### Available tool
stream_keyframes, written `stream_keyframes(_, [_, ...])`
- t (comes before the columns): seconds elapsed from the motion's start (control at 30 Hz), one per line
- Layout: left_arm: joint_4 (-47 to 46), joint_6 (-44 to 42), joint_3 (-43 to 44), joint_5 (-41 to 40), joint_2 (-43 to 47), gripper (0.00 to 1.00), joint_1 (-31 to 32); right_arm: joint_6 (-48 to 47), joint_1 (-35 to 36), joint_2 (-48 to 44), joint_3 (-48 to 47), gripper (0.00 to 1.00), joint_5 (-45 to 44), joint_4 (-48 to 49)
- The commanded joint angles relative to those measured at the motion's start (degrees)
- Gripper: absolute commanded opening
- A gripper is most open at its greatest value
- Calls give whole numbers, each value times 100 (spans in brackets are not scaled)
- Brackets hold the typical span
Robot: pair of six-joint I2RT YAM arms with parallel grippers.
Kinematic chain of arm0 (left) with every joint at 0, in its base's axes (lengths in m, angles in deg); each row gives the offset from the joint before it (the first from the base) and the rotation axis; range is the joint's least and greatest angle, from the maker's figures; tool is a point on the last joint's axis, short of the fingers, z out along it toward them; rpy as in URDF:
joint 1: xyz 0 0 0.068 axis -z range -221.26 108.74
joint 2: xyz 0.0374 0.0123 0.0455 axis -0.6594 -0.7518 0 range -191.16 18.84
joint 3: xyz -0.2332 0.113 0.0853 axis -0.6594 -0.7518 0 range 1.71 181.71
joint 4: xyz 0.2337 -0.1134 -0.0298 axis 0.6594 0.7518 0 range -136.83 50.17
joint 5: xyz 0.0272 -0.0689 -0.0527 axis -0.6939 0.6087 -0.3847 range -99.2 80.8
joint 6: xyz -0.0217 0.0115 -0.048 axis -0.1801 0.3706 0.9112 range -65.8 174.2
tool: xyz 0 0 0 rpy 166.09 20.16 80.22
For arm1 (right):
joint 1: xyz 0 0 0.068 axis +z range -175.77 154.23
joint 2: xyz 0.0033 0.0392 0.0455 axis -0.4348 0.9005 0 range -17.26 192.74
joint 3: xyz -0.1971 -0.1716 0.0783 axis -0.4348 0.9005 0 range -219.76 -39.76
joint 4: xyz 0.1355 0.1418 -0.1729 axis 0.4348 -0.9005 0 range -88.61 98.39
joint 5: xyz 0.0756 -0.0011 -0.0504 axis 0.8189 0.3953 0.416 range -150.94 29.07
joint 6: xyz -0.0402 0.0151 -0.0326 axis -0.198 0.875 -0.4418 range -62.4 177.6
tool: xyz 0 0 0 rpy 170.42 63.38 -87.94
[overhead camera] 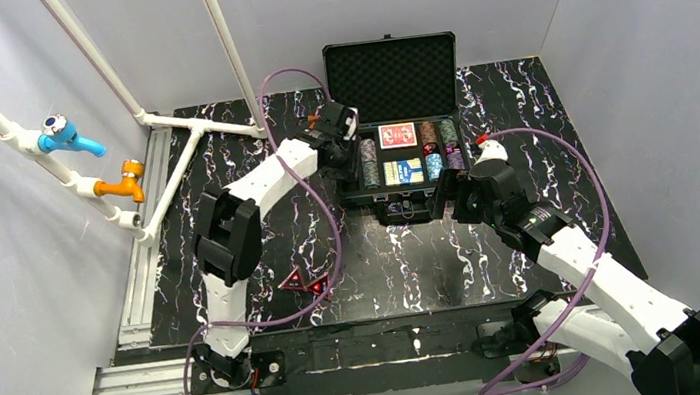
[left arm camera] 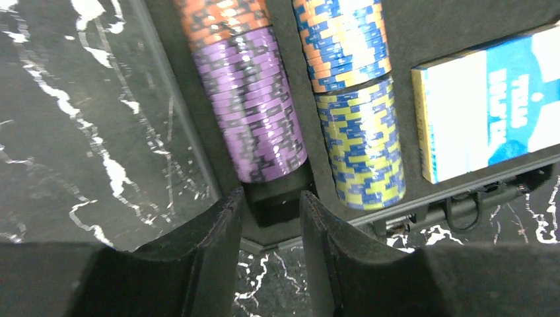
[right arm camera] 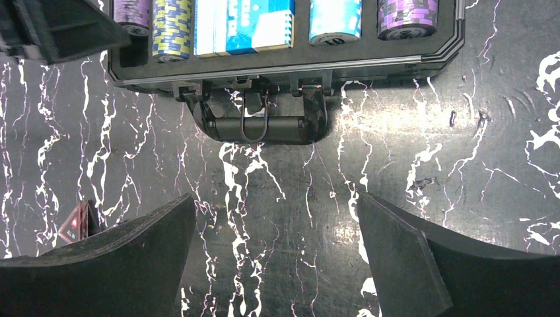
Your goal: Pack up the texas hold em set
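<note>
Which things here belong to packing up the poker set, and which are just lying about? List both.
Belong to the job: black case, poker chip stacks, red card deck, blue card deck, two red triangles.

Just lying about: blue tap, orange tap, white pipe frame.

I'm getting bright, even light from overhead in the top view, with only soft shadows falling on the table. On the right wrist feed, pale glare is washing out a patch toward the table's front edge. On the left wrist feed, the purple chips are looking slightly smeared, and the dark fingers are sitting out of focus.
</note>
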Motion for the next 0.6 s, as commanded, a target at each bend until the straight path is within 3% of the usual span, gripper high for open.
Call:
stream_keyframes(0.0, [18, -318, -66, -371, 975, 38, -79, -53, -12, -73, -61, 100, -79, 64])
stream_keyframes(0.2, [200, -596, -330, -698, 1785, 49, -100, -131, -13, -5, -179, 100, -145, 36])
stream_keyframes(0.47, [138, -889, -1231, -1130, 3073, 51, -347, -166, -9, 199, -378, 100, -162, 20])
stream_keyframes(0.57, [-164, -954, -1788, -1451, 3617, 56, -424, -179, -9, 250, -464, 100, -182, -15])
